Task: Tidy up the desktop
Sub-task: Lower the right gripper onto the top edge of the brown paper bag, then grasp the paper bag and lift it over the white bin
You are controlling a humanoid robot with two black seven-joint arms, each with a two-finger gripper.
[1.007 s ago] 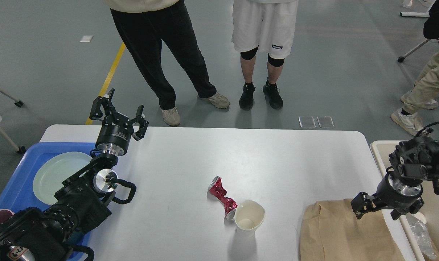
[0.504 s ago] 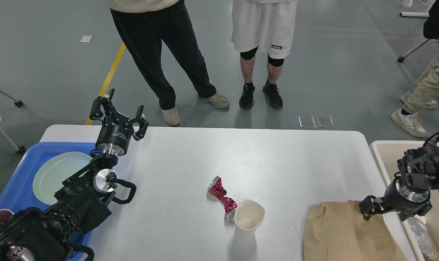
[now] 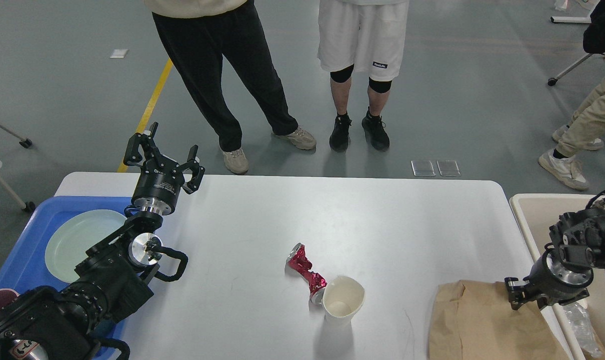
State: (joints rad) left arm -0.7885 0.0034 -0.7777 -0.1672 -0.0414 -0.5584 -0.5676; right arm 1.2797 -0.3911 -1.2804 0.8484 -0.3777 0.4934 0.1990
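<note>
The big white table (image 3: 292,220) fills the middle, with lots of bare room at its far side. A crushed red can (image 3: 305,271) touches a paper cup (image 3: 342,300). No writing is readable. The left pincer (image 3: 163,157) is spread wide. The right pincer (image 3: 525,295) has slid right with the brown paper bag (image 3: 482,325); it is pinching the bag's edge.

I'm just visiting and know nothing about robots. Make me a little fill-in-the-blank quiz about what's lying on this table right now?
1. The crushed can lying on the desktop is ____ in colour.
2. Touching the can stands a white paper ____, open end up.
3. The pale green plate lies in a ____ tray at the table's left end.
4. The left tool has its two fingers spread ____.

Missing words: red; cup; blue; open
</note>
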